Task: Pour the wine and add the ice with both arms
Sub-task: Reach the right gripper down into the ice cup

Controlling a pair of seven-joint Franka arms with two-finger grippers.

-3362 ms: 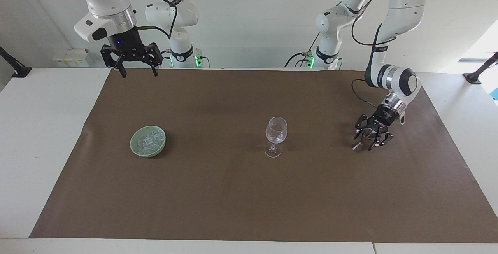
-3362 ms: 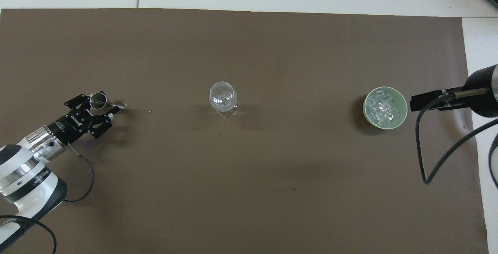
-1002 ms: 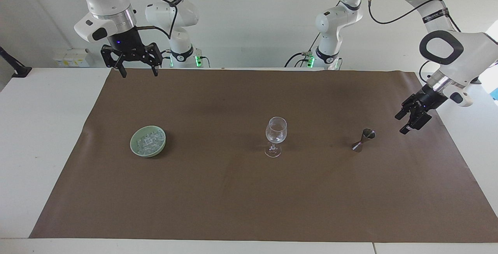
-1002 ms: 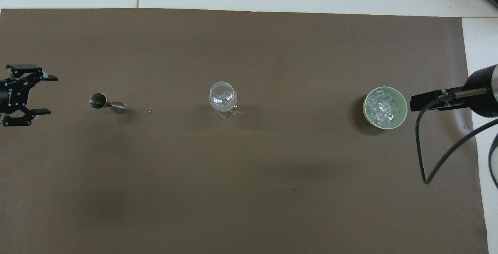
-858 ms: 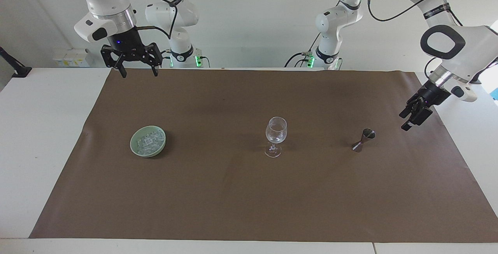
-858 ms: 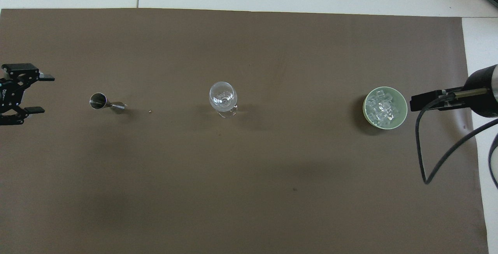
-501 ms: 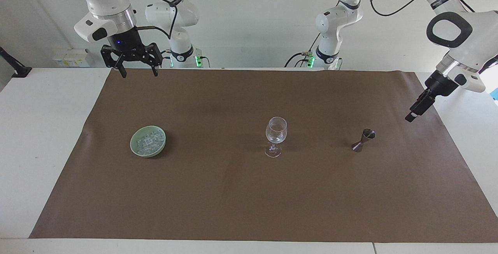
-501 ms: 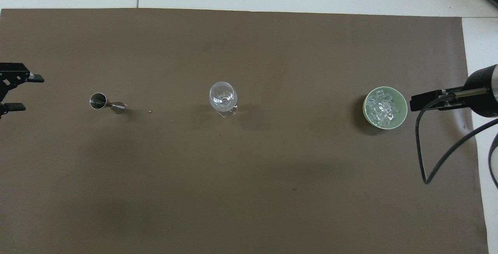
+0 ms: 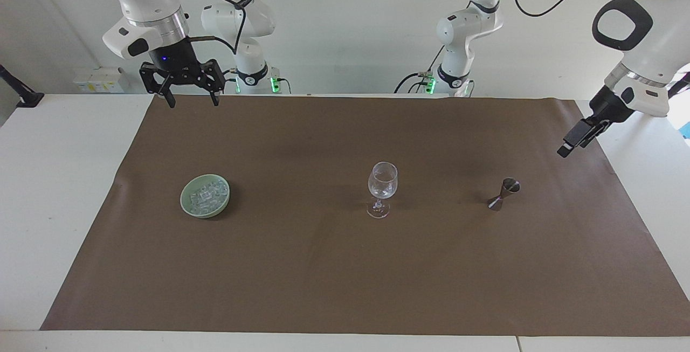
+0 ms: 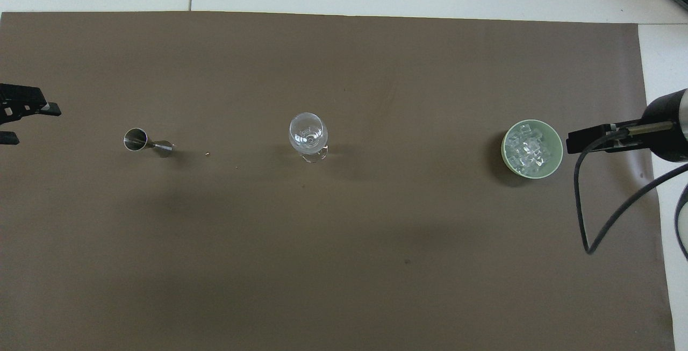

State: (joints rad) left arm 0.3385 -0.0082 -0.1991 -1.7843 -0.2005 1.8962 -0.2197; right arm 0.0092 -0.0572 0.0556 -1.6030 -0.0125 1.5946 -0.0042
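A clear stemmed wine glass [image 9: 382, 187] [image 10: 308, 136] stands upright mid-mat, and no wine shows in it. The ice [image 9: 205, 194] [image 10: 531, 148] is heaped in a pale green bowl [image 9: 186, 205] [image 10: 505, 149] toward the right arm's end. A small metal jigger [image 9: 504, 194] [image 10: 145, 142] stands alone toward the left arm's end. My left gripper [image 9: 566, 148] [image 10: 29, 123] hangs open and empty over the mat's edge, well clear of the jigger. My right gripper [image 9: 193, 101] waits open and empty, high over the mat beside the bowl.
A brown mat [image 9: 345, 276] [image 10: 344, 265] covers most of the white table [image 9: 59, 179]. A black cable [image 10: 586, 216] loops from the right arm's wrist beside the bowl. Small crumbs [image 10: 207, 153] lie between the jigger and the glass.
The left gripper let go of the jigger, then lifted and drew back toward the left arm's end of the table, turning as it went. The jigger stays standing. The right arm has not moved.
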